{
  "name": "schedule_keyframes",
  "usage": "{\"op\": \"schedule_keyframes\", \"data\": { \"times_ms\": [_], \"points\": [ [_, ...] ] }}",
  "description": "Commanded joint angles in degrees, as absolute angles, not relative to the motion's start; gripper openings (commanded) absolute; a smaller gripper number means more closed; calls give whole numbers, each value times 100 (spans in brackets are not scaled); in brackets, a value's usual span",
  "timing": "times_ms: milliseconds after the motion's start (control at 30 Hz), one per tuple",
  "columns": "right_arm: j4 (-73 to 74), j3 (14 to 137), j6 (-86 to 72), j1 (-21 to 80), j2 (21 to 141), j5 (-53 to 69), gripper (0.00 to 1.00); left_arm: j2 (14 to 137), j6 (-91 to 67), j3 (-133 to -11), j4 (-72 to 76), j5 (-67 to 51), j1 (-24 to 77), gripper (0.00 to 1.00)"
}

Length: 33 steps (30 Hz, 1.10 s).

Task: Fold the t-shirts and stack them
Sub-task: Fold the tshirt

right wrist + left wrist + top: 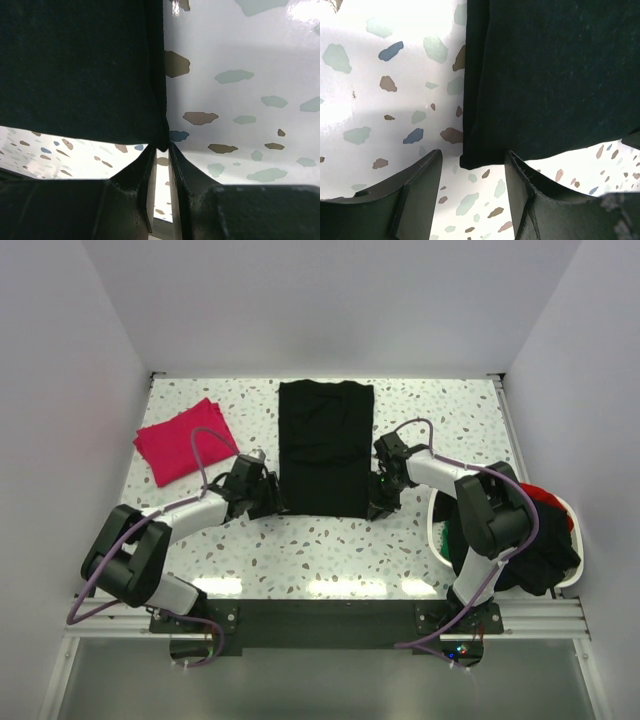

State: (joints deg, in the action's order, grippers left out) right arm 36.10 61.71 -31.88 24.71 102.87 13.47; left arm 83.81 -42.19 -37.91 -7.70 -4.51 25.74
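Black t-shirt (325,445): folded into a long upright rectangle, lying flat at the middle of the speckled table (330,550), far edge close to the back wall.

Left gripper (268,502): at the shirt's 7 o'clock corner. On the left wrist camera I see the two fingers (415,192) standing apart, one on either side of that corner. The cloth lies in the gap, with bare table showing only between it and the left pad. Nothing clamped.

Right gripper (380,506): at the 5 o'clock corner. On the right wrist camera its fingers (135,185) are drawn almost together, only a thin slit of light between them lower down. The corner of the cloth runs to a point right at the tips and looks pinched there. The hem beside it shows table beneath.

Pink t-shirt (187,440): at 10 o'clock from the black one, well apart, folded to a small rectangle and lying skewed.

White basket (431,530): at 4 o'clock, near the right arm's base. Heaped shirts (545,550) inside, mostly black, with a bit of red at the far side and green at the near-left rim.
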Motion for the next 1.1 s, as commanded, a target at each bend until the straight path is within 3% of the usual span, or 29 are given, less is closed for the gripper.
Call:
{"op": "schedule_keyframes", "data": {
  "times_ms": [0,133,433,533,900,1067],
  "points": [
    [3489,6319,-3164,2487,10433,1415,18,8446,-4350,-3709,-642,-563,2628,57],
    [3498,6346,-3138,2487,10406,1380,18,8499,-4377,-3691,-633,-440,2645,56],
    [3560,6381,-3129,2487,10406,1336,16,8710,-4359,-3744,-598,-413,2654,40],
    [3595,6425,-3103,2487,10424,1266,13,8745,-4342,-3735,-606,-422,2663,26],
    [3744,6521,-3023,2496,10354,1143,0,8842,-4368,-3744,-562,-466,2733,0],
    [3998,6565,-2962,2487,10213,1081,0,8684,-4333,-3911,-843,-413,2751,0]
  ]
}}
